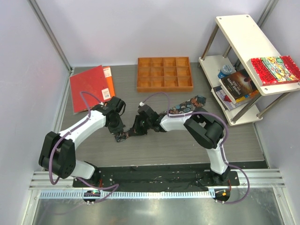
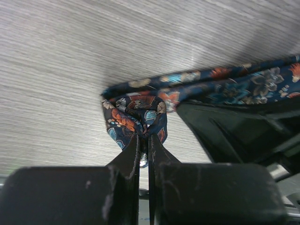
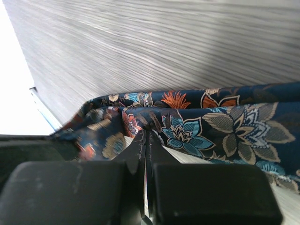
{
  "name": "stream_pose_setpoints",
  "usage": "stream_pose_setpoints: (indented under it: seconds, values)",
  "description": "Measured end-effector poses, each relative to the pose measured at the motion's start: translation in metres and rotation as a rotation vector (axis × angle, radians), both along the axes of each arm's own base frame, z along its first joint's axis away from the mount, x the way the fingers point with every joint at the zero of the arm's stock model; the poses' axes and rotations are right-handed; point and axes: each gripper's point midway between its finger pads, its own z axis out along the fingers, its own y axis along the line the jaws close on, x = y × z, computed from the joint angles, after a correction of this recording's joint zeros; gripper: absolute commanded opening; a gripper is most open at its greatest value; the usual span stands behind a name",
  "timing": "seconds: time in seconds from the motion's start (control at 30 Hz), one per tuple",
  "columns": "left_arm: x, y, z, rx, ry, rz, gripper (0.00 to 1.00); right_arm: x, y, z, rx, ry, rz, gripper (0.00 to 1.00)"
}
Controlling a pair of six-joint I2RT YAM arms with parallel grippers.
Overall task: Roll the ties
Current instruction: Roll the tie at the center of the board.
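Closest to the left wrist camera, the black left fingers fill the lower frame. They are clamped tight on a small curled end of the tie, a loop of dark navy fabric with orange, red, teal and white flowers. Closest to the right wrist camera, the right fingers are pinched closed on a fold of the same tie. The tie runs off to the right edge over a grey wood-grain surface.

From above, the grey bench takes up most of the view. The white left arm and right arm bend inward from their bases. The left fingers and right fingers sit just beside each other near the middle of the bench.

A white shelf unit stands at the right. At the far side sits a wooden tray divided into compartments. A flat red book with an orange edge lies at the far left. A stack of books rests on a lower shelf, and a red patterned book lies on the top board.

The tie lies on the bench with its wide end beside the right arm. The strip is partly hidden by that forearm as it runs toward the two sets of fingers, where its narrow end is bunched.
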Motion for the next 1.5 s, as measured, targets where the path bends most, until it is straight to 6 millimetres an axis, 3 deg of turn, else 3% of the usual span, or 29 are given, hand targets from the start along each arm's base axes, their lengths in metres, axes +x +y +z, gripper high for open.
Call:
stream_pose_setpoints:
  seconds: [0.3,0.4,0.53,0.83,1.13,1.33,1.5]
  values:
    - [-0.006,0.015,0.003,0.065,-0.001,-0.008,0.0,-0.017,0.054,0.001,0.055,-0.016,0.076,0.01]
    - [-0.009,0.02,0.003,0.094,0.004,-0.014,0.0,-0.024,0.06,0.001,0.056,-0.013,0.09,0.01]
    - [-0.01,0.026,0.002,0.13,0.019,-0.029,0.0,-0.028,0.059,-0.002,0.044,-0.003,0.096,0.01]
    - [-0.004,0.042,0.018,0.242,0.028,-0.067,0.0,-0.011,0.045,-0.001,0.021,-0.004,0.064,0.01]
    - [-0.011,0.059,0.017,0.336,0.065,-0.085,0.0,-0.008,0.041,-0.001,0.014,-0.001,0.056,0.01]
    - [-0.009,0.06,-0.004,0.385,0.156,-0.113,0.0,-0.016,0.014,0.003,-0.019,0.01,0.039,0.02]
    - [0.003,0.053,-0.011,0.389,0.178,-0.121,0.0,-0.024,-0.007,0.021,-0.018,-0.005,0.033,0.01]
